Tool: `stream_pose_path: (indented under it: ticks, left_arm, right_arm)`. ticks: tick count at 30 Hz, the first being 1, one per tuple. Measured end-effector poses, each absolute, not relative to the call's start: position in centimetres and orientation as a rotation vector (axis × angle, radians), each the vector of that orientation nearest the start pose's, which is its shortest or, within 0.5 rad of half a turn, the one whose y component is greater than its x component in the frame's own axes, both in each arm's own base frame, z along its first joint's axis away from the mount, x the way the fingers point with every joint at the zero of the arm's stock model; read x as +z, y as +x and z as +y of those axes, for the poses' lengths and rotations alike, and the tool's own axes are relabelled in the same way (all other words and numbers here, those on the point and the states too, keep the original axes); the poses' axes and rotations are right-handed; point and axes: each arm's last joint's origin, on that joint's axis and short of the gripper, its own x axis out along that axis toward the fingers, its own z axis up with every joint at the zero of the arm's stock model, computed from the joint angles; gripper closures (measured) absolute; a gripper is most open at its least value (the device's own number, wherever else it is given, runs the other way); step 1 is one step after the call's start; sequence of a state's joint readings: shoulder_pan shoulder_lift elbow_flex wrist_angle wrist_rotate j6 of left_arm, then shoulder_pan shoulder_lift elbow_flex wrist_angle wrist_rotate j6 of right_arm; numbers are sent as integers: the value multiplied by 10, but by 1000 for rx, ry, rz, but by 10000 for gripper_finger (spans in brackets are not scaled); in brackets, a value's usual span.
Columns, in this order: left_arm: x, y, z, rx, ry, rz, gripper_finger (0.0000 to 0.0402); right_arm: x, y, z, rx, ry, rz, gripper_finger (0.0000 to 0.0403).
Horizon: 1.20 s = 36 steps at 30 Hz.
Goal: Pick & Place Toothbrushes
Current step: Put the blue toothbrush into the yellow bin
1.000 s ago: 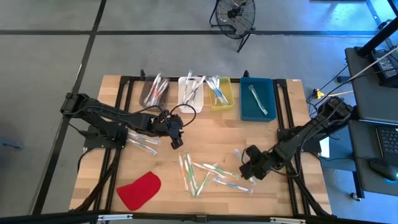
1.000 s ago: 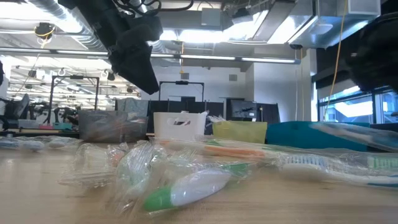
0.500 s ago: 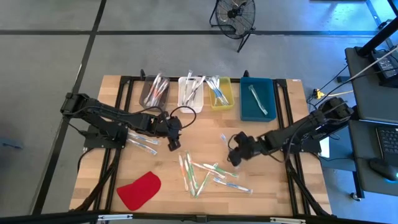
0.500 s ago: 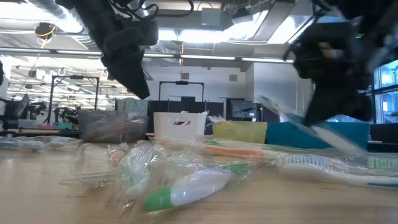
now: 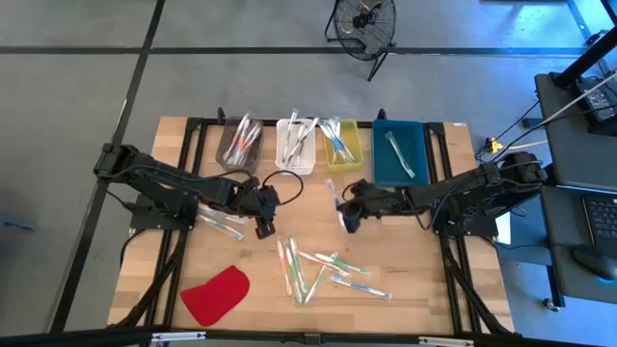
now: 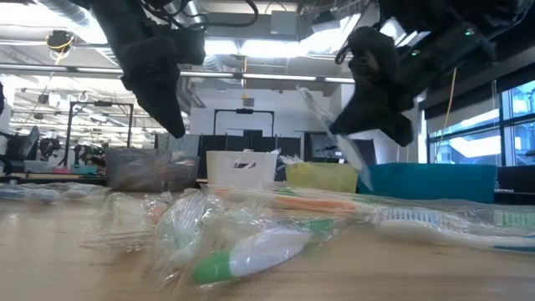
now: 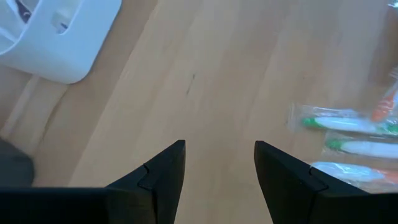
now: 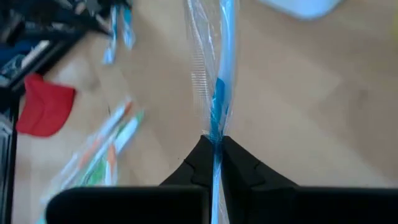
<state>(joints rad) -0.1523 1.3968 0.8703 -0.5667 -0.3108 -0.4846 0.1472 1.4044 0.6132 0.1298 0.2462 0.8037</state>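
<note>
Right end effector (image 5: 348,214) pinching blue toothbrush (image 8: 219,81), lifted off pile, now swinging toward 12 o'clock bins; left end effector (image 5: 261,224) spread, empty.

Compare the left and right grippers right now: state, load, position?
Left gripper: fingers open, nothing between them, above bare wood left of the loose toothbrushes.
Right gripper: fingers shut on a blue wrapped toothbrush, lifted off the table, below the yellow bin.
Shared: both dark, two-fingered, mid-table.
</note>
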Motion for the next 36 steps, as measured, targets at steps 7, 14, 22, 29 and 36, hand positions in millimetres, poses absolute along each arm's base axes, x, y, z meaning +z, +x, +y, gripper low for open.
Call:
stream_pose_path:
  ticks: [7,14,22,29,36]
  left_arm:
    - [208,257,-41,341,-124,1003,215]
    - [210,259,-54,231,-31,981,215]
    - [211,259,-63,151,-14,964,215]
    - [212,259,-71,46,137,954,215]
    - [216,263,-75,-21,229,892,215]
  right_arm:
    - [179,271,6,-383,595,485,389]
    - [188,276,-27,-382,579,398,389]
    - [215,285,-64,-395,503,352,389]
    - [233,284,-94,-486,463,394,389]
    - [242,274,-125,-603,501,411,388]
